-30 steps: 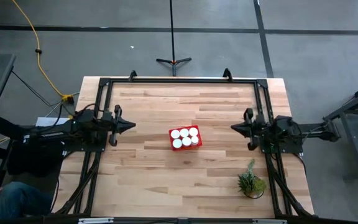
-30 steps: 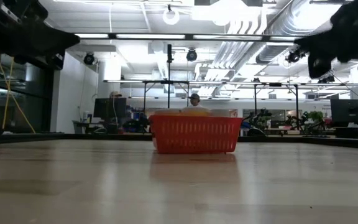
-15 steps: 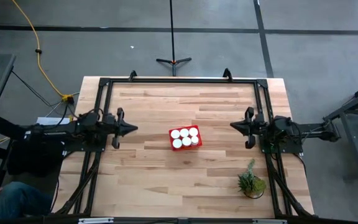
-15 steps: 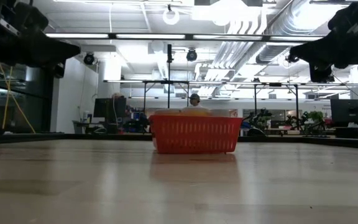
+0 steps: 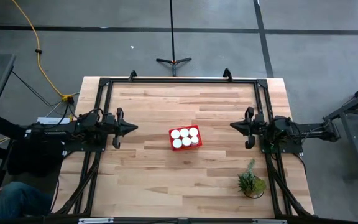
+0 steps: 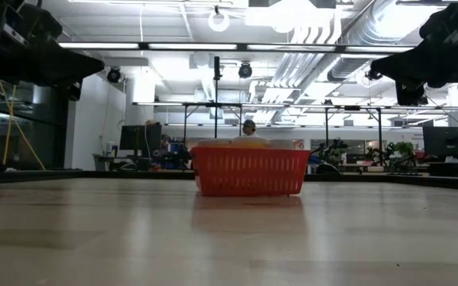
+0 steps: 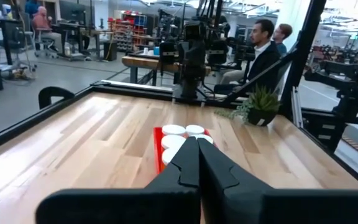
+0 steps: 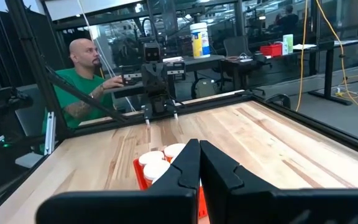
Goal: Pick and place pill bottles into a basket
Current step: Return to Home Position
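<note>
The red latticed basket point(image 5: 186, 137) stands on the table's middle; it also shows in the low view point(image 6: 250, 171). Several pill bottles with white caps point(image 5: 184, 133) stand upright inside it, their caps seen in the left wrist view point(image 7: 174, 130) and right wrist view point(image 8: 156, 158). My left gripper point(image 5: 133, 127) is shut and empty, hovering left of the basket. My right gripper point(image 5: 232, 126) is shut and empty, hovering right of it. Both point toward the basket.
A small green potted plant point(image 5: 251, 182) stands near the table's front right. A black frame point(image 5: 179, 81) runs along the table's far and side edges. People sit beyond the table in the wrist views. Bare wood lies around the basket.
My left gripper has moved a little toward the basket and the table's right. My right gripper has shifted slightly downward. The basket and bottles have stayed where they were.
</note>
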`<action>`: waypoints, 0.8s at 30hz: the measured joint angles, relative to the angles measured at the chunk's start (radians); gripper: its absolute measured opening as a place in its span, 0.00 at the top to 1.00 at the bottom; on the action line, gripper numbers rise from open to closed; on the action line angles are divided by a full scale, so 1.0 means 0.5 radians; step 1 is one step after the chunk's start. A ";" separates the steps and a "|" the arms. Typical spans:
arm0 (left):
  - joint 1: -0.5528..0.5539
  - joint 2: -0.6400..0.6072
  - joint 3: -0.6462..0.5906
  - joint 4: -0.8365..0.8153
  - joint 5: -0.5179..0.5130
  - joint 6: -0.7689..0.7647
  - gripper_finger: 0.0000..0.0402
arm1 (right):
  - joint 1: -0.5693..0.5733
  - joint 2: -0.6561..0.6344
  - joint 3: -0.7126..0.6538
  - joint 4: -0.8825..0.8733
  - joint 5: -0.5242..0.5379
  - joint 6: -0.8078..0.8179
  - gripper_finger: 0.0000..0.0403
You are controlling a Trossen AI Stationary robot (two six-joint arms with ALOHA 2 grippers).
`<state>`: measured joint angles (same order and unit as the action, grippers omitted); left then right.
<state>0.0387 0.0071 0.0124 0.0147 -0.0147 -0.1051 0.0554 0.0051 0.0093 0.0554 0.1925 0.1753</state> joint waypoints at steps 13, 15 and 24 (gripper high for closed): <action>0.000 0.000 -0.002 -0.002 0.007 0.005 0.73 | 0.000 0.000 -0.001 -0.010 -0.009 -0.001 1.00; 0.000 0.000 -0.002 -0.002 0.007 0.005 0.72 | -0.001 0.000 -0.001 -0.011 -0.008 -0.002 1.00; 0.000 0.000 -0.003 -0.002 0.007 0.005 0.72 | -0.001 0.000 -0.001 -0.011 -0.009 -0.002 1.00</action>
<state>0.0387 0.0071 0.0109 0.0135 -0.0113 -0.1024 0.0551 0.0051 0.0090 0.0498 0.1879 0.1745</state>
